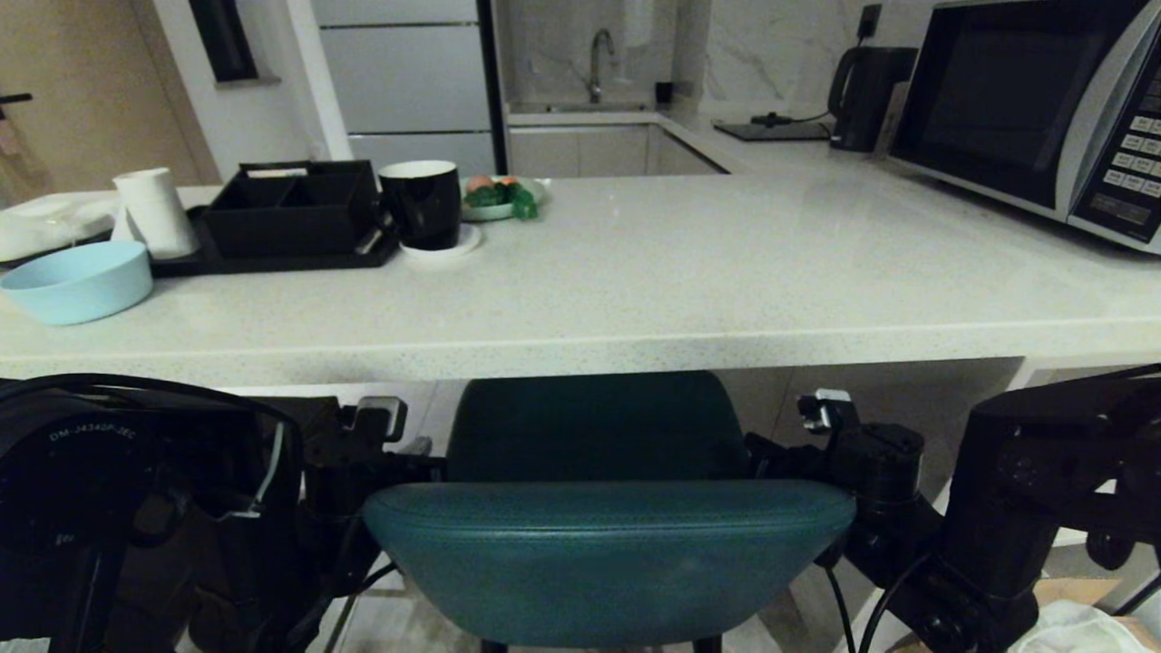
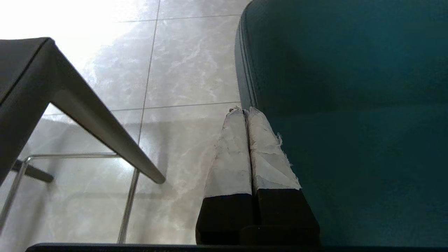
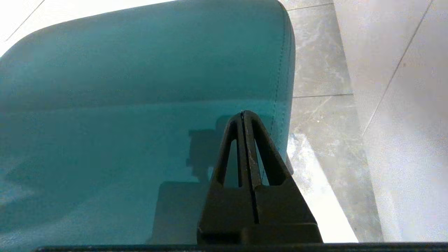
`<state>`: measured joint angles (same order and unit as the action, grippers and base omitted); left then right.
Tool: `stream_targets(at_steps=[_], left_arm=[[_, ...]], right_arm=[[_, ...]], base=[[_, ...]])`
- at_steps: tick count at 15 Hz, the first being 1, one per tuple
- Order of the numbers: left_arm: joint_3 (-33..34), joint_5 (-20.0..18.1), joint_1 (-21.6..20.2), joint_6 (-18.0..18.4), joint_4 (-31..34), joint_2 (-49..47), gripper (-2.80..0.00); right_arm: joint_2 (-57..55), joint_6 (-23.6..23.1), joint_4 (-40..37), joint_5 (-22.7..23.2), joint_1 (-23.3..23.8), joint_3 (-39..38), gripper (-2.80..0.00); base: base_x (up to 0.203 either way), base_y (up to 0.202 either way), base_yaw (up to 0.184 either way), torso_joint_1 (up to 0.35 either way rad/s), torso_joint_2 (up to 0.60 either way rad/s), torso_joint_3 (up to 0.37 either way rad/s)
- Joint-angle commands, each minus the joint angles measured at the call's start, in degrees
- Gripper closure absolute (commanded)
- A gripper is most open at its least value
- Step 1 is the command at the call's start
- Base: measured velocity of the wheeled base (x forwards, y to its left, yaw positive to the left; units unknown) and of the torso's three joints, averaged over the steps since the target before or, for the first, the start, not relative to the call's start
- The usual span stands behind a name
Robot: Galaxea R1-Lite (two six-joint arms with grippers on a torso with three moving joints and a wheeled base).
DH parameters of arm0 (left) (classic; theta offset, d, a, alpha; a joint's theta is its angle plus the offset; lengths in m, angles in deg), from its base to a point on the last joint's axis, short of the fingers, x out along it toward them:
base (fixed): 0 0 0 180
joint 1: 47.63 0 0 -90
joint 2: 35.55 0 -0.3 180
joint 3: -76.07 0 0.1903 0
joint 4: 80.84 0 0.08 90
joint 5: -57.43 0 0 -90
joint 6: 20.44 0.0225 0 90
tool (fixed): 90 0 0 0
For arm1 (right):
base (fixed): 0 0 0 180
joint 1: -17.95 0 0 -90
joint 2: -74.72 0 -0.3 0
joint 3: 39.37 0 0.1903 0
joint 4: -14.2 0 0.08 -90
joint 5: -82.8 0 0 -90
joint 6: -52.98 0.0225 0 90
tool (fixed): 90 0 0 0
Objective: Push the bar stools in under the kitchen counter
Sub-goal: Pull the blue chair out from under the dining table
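The teal bar stool [image 1: 606,555] stands right in front of me, its curved backrest nearest and its seat [image 1: 590,422] reaching under the edge of the kitchen counter [image 1: 653,272]. My arms flank it. The left gripper [image 2: 244,110], with white-taped fingers, is shut on nothing and points down along the teal leather's left edge [image 2: 332,105]. The right gripper [image 3: 242,112] is shut and empty too, over the teal stool [image 3: 140,105] near its right edge. Beyond the left gripper, a seat corner and tapered leg of the dark grey-brown bar stool [image 2: 101,129] show over the floor.
On the counter stand a pale blue bowl [image 1: 77,281], a black tray with an organiser [image 1: 290,213], a black mug [image 1: 422,204], a plate of greens [image 1: 503,198], a kettle [image 1: 862,95] and a microwave [image 1: 1034,100]. Glossy floor tiles [image 2: 182,63] lie below.
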<state>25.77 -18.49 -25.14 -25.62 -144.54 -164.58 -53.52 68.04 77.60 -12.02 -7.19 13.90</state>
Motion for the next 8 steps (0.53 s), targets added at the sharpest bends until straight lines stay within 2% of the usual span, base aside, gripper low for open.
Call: stream_targets(at_steps=[1, 5, 8], left_arm=[[-0.27, 0.14, 0.10, -0.02, -0.60, 0.03, 0.00], [-2.55, 0.07, 0.33, 0.20, -0.60, -1.40, 0.00], [-2.77, -0.02, 0.63, 0.26, -0.60, -1.40, 0.00]], right_arm=[[0.72, 0.23, 0.90, -0.54, -0.26, -0.36, 0.00], [1.24, 0.23, 0.90, -0.86, -0.62, -2.04, 0.00], [1.11, 0.23, 0.90, -0.98, -0.66, -1.69, 0.00]], base=[[0.000, 0.000, 0.000, 0.000, 0.00, 0.000], [-0.016, 0.000, -0.001, 0.001, 0.00, 0.000], [-0.175, 0.000, 0.000, 0.000, 0.00, 0.004]])
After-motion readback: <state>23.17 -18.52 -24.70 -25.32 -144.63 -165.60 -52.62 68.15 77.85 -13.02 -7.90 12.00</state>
